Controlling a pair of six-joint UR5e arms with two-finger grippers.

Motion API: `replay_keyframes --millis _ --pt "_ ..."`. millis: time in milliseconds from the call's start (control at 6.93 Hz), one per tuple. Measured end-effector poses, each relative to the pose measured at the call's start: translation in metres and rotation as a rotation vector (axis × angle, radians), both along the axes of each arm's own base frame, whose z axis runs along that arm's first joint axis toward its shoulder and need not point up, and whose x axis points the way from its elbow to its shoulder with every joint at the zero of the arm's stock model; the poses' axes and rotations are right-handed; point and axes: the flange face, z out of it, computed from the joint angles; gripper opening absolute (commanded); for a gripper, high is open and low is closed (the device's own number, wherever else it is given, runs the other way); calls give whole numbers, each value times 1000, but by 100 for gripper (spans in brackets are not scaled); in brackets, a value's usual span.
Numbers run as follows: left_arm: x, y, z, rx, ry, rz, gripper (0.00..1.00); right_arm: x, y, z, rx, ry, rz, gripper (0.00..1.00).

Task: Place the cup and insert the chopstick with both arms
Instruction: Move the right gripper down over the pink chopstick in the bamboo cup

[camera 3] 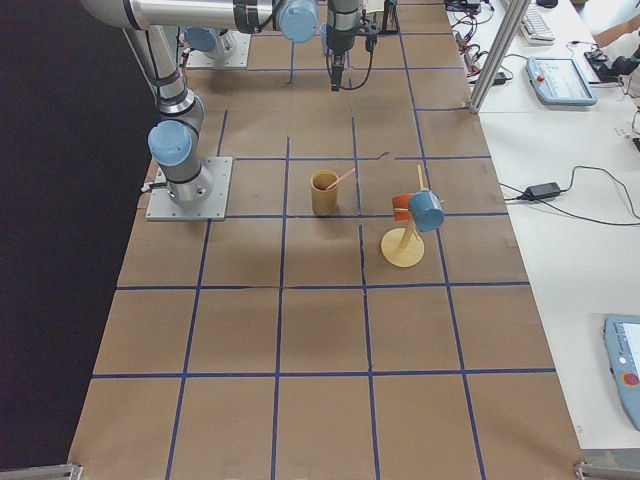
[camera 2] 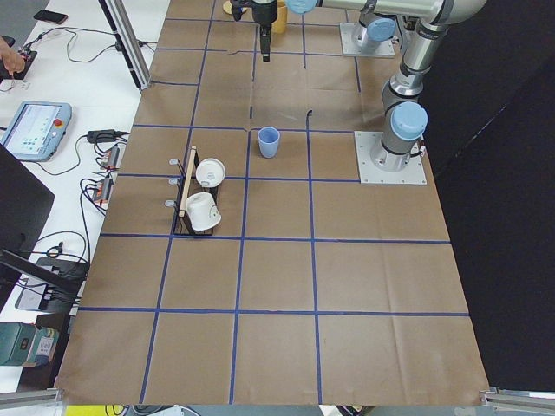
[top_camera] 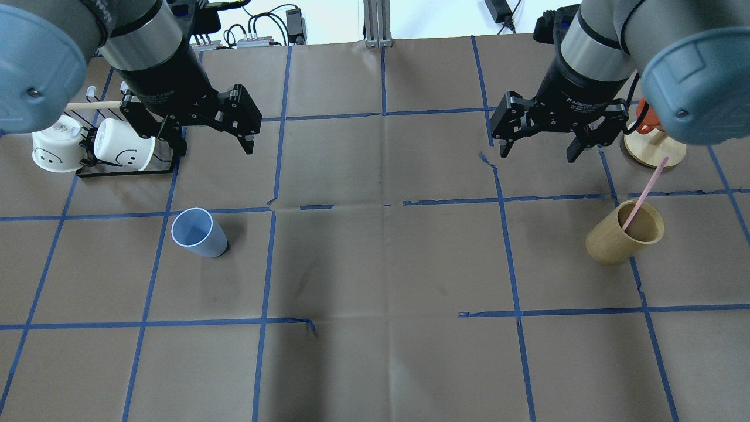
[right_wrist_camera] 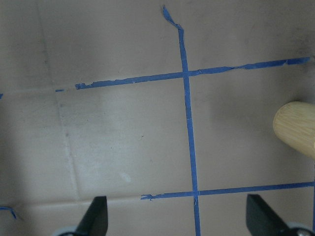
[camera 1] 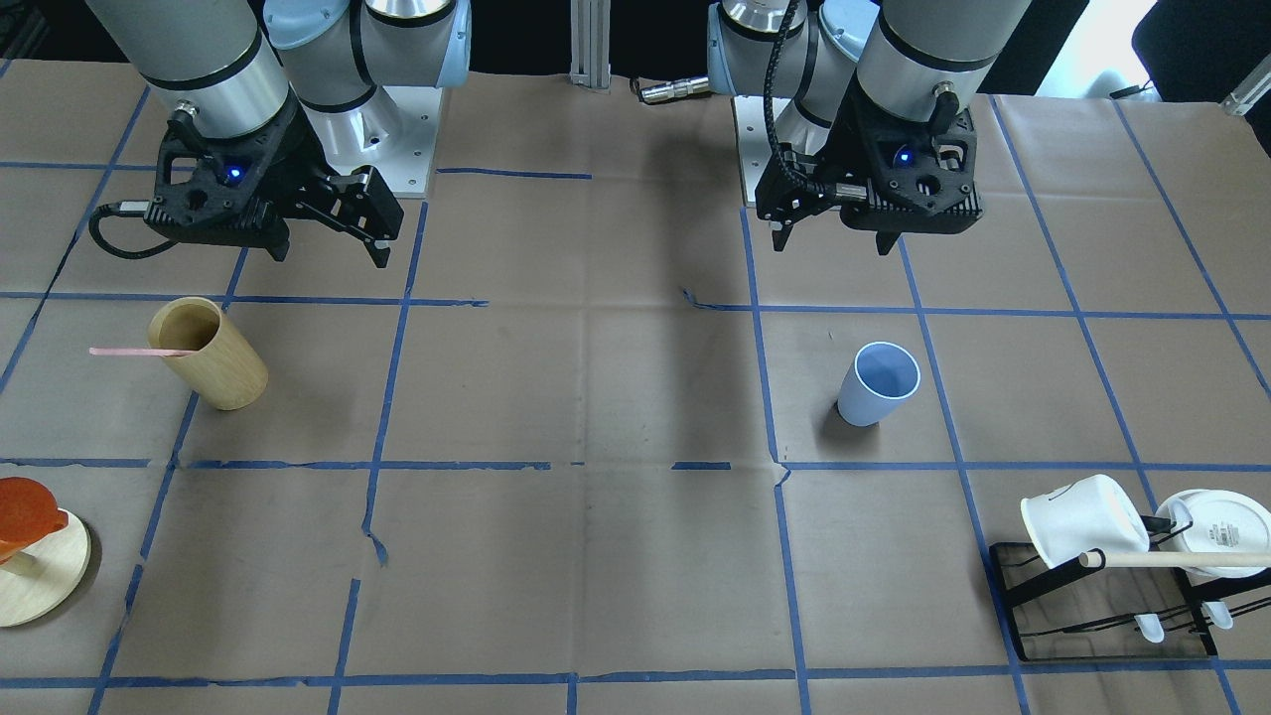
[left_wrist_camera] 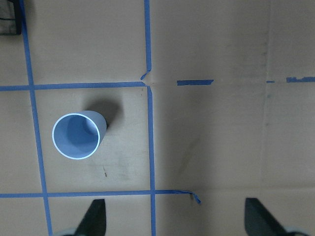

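Note:
The light blue cup (camera 1: 879, 382) stands upright on the table; it also shows in the overhead view (top_camera: 199, 232) and the left wrist view (left_wrist_camera: 78, 135). My left gripper (top_camera: 212, 145) is open and empty, up in the air towards the table's middle from the cup; it also shows in the front view (camera 1: 832, 241). The pale pink chopstick (top_camera: 644, 193) leans in the tan wooden cup (top_camera: 624, 231), its top sticking out over the rim (camera 1: 134, 352). My right gripper (top_camera: 537, 152) is open and empty, above the table and apart from the wooden cup.
A black rack (top_camera: 129, 172) with two white mugs (top_camera: 123, 152) and a beige wooden rod (camera 1: 1182, 559) stands beside my left arm. A round wooden stand (top_camera: 653, 149) with an orange cup (camera 1: 25, 511) is beyond the wooden cup.

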Motion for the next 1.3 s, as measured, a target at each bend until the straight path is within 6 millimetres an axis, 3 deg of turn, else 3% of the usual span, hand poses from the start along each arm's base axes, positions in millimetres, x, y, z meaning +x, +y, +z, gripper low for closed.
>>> replay_keyframes --millis 433,722,866,1299 --pt "1 -1 3 -5 -2 4 100 -1 -3 2 -27 12 12 99" --pt "1 -1 3 -6 -3 4 100 -11 -6 -9 -11 12 95 99" --pt "1 -1 3 -6 -3 4 100 -32 -10 -16 -5 7 182 99" --pt "3 -2 1 -2 0 3 100 -146 -21 -23 -4 -4 260 100"
